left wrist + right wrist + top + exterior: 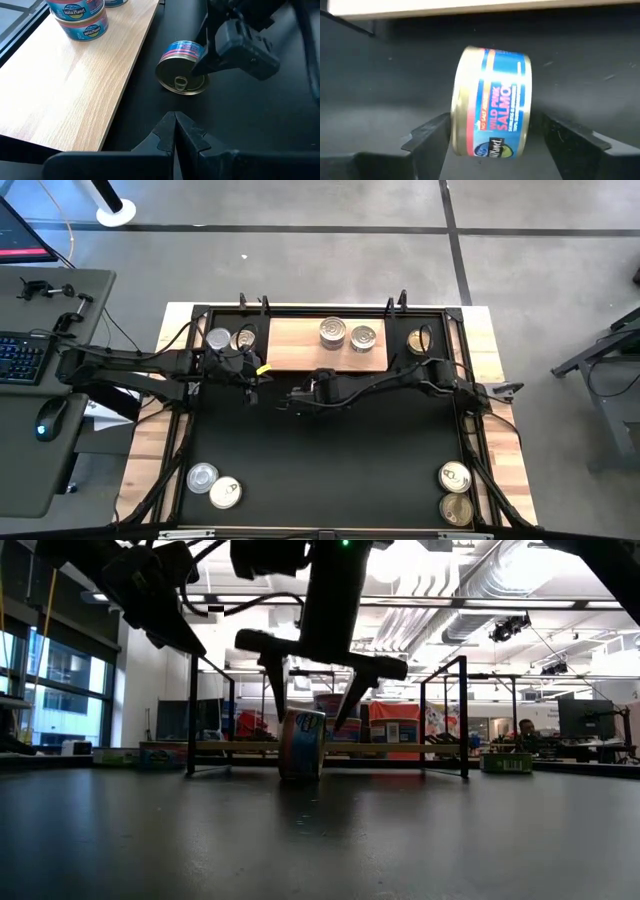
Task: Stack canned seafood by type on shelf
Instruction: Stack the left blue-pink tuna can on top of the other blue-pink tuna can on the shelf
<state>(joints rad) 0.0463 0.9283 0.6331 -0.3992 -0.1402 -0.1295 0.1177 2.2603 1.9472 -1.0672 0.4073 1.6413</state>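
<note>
A blue-labelled salmon can [492, 115] stands on its rim on the black mat [330, 450], just in front of the shelf [300, 345]. Its pull-tab lid [181, 82] faces my left arm. My right gripper [310, 720] points steeply down over it, open, with one finger beside each flat face; I see no finger clearly touching the can. My left gripper [175, 117] hangs shut above the mat to the can's left, holding nothing. On the shelf stand two piles of cans [333, 332] [363, 338]; the left wrist view shows one as two stacked cans [80, 20].
Loose cans sit at the mat's corners: two at the far left [230, 338], one at the far right [420, 340], two at the near left [213, 484], two at the near right [456, 492]. A black frame [465, 715] stands around the shelf.
</note>
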